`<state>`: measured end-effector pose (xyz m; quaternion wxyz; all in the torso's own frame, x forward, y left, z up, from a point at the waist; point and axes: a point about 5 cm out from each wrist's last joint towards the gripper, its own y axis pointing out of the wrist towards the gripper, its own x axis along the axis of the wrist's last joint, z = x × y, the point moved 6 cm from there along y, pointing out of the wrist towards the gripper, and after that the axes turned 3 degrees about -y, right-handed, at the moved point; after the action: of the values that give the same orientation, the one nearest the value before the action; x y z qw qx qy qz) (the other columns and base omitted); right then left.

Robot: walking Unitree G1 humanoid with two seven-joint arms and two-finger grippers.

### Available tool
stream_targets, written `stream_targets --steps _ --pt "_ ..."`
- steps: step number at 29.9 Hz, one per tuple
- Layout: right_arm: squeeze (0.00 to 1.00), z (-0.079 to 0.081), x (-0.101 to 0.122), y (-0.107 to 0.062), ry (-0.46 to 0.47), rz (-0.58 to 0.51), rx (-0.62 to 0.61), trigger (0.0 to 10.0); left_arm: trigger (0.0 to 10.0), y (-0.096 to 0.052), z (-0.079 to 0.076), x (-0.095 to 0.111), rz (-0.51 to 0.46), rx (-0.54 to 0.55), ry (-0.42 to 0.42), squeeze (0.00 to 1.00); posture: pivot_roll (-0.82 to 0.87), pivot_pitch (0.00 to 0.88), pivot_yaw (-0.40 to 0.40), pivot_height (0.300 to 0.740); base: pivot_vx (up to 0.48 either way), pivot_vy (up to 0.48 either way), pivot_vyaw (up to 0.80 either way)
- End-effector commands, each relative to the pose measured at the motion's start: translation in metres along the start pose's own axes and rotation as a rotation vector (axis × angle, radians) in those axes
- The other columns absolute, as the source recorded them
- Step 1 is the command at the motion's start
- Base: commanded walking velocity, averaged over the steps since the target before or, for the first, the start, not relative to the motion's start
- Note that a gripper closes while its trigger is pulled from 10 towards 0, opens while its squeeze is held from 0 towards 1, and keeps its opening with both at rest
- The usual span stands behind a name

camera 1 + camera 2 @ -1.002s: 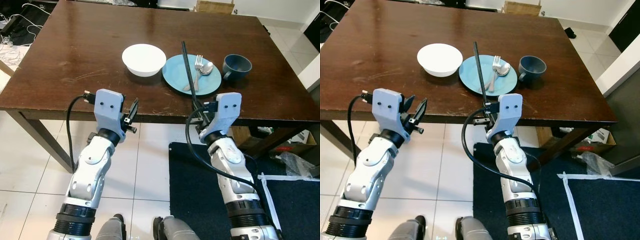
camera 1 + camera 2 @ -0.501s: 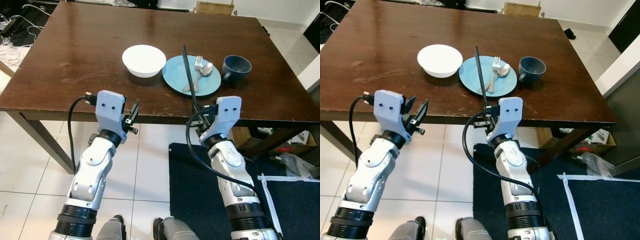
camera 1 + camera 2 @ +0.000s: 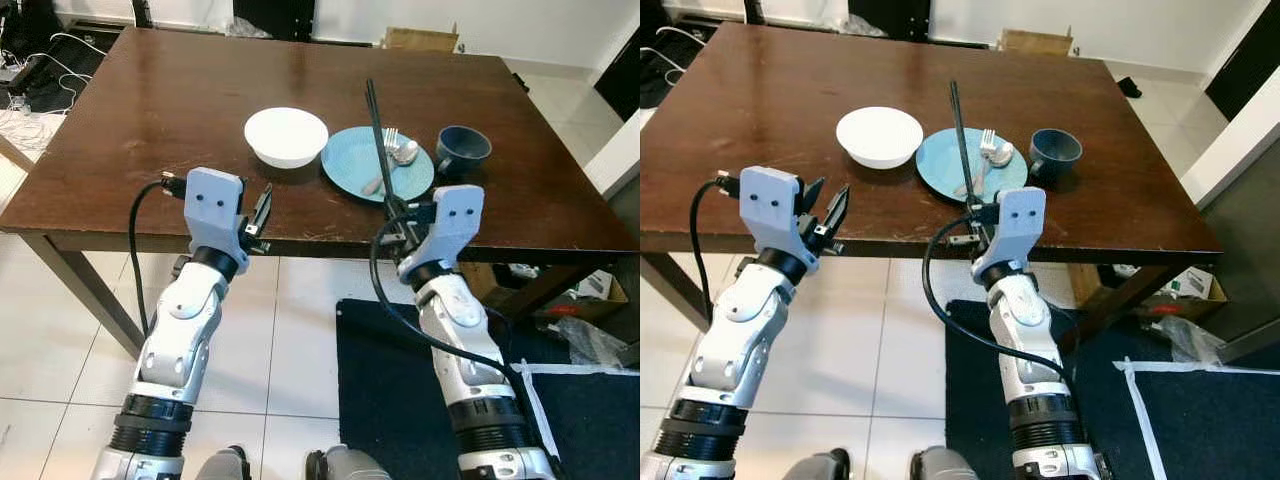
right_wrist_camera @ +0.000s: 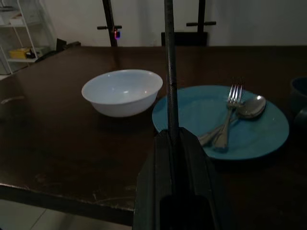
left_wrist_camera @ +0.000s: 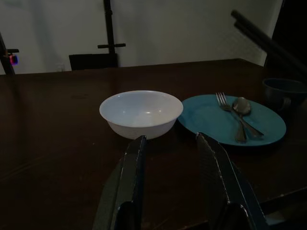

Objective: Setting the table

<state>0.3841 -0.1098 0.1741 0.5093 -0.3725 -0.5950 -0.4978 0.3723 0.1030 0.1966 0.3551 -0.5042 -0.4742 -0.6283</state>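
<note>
Right eye view puts the right gripper [image 3: 980, 222] at the near edge of the table [image 3: 760, 110], its two black fingers clamped on the lower end of a pair of dark chopsticks [image 3: 960, 140]; from there the sticks run up and away, their long axis pointing across the blue plate [image 3: 945, 160] towards the far side of the table, tips raised over the plate's left part; the plate lies straight ahead of this gripper along that same line, so I judge that setting the sticks down is a matter of carrying them forward and lowering them with the axis as it is; a fork [image 3: 985, 155] and a spoon [image 3: 998, 157] lie crossed on the plate's right half, just beside the sticks' line, and could be knocked; the white bowl [image 3: 879, 136] stands just left of the plate and the dark blue mug [image 3: 1055, 150] just right of it; the left gripper [image 3: 255, 215] hovers at the table edge with its fingers apart and nothing between them, the bowl ahead of it, so the right arm is plainly the nearer to the plate; against the picture of one second ago the camera has shifted and takes in more of the far floor, and both grippers have crept from just below the table edge to level with it, the sticks held at the same slant.
</note>
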Motion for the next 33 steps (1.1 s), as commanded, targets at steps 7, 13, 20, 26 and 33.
stream_targets --steps 7,13,20,26,33 --pt "0.00 -0.0039 -0.0057 -0.0030 -0.023 0.010 -0.012 10.0 10.0 -0.0004 -0.0045 -0.0059 0.016 -0.018 0.008 0.00 0.03 0.032 -0.032 0.740 0.000 0.000 0.00" --pt "0.00 -0.0010 -0.0093 -0.0052 -0.041 0.018 0.000 10.0 10.0 -0.0041 -0.0051 -0.0097 0.025 -0.017 0.009 0.00 0.03 0.038 -0.036 0.740 0.000 0.000 0.00" --pt "0.00 0.0006 -0.0099 -0.0046 -0.058 0.020 0.009 10.0 10.0 -0.0040 -0.0043 -0.0093 0.021 -0.012 0.011 0.00 0.03 0.049 -0.041 0.740 0.000 0.000 0.00" --pt "0.00 -0.0004 -0.0093 -0.0048 -0.067 0.020 0.010 10.0 10.0 -0.0050 -0.0058 -0.0100 0.023 -0.013 0.008 0.00 0.02 0.056 -0.043 0.740 0.000 0.000 0.00" --pt "0.00 0.0001 -0.0096 -0.0057 -0.093 0.025 0.021 10.0 10.0 -0.0060 -0.0078 -0.0108 0.024 -0.013 0.004 0.00 0.02 0.061 -0.046 0.740 0.000 0.000 0.00"
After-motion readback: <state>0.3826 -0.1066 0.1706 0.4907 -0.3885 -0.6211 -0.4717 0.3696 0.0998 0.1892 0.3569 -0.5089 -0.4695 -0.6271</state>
